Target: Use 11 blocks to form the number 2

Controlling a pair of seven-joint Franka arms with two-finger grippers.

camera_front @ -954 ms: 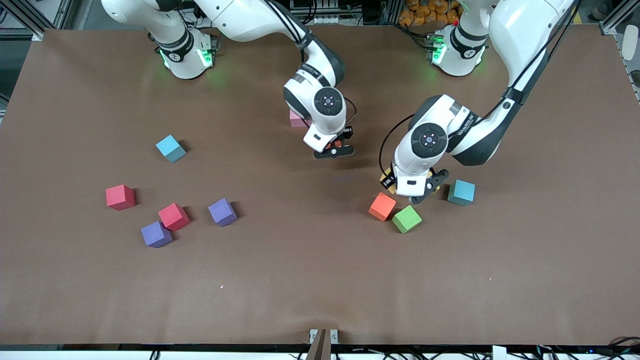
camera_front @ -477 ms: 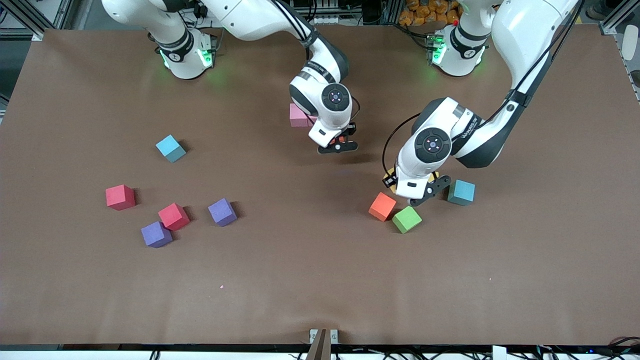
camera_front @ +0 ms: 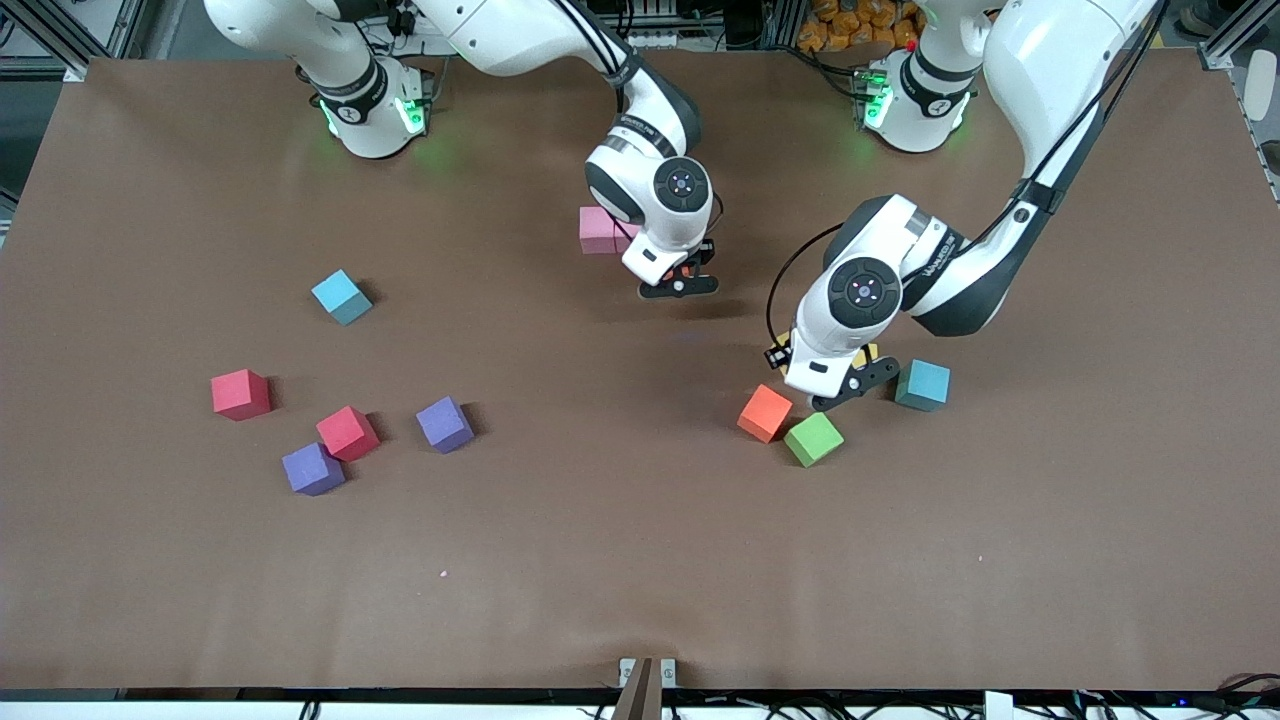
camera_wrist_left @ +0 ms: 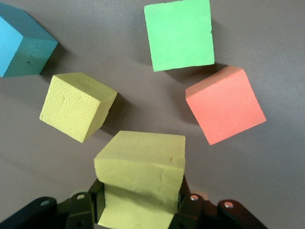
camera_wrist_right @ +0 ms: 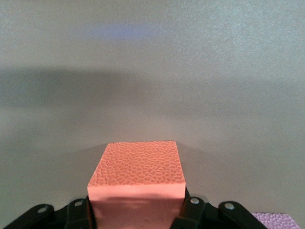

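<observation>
meanwhile, the left gripper (camera_wrist_left: 138,210) had its fingers closed on a yellow block (camera_wrist_left: 140,183), held up over the table (camera_front: 640,560) just above a small cluster of cubes near the left arm's end. taking the green block (camera_front: 813,438) as the landmark, an orange block (camera_front: 765,412) sat just beside it toward the right arm's end, a second yellow block (camera_wrist_left: 76,106) lay a little farther from the front camera than the green one and was mostly hidden under the left arm in the front view, and a light-blue cube (camera_front: 922,385) stood near the green block toward the left arm's end. the right gripper (camera_wrist_right: 136,210) was clamped on another orange block (camera_wrist_right: 137,183), over bare table well away from the green block toward the robots' bases, just beside two pink blocks (camera_front: 600,230) that sat side by side on the table. far from the green block, toward the right arm's end, lay a loose group: a purple block (camera_front: 444,423), a pink-red block (camera_front: 347,432) touching or nearly touching a second purple block (camera_front: 313,469), and a red block (camera_front: 240,393) a little apart. another light-blue cube (camera_front: 341,296) stood farther from the front camera than that group. no number 2 was laid out beyond those two pink blocks.
</observation>
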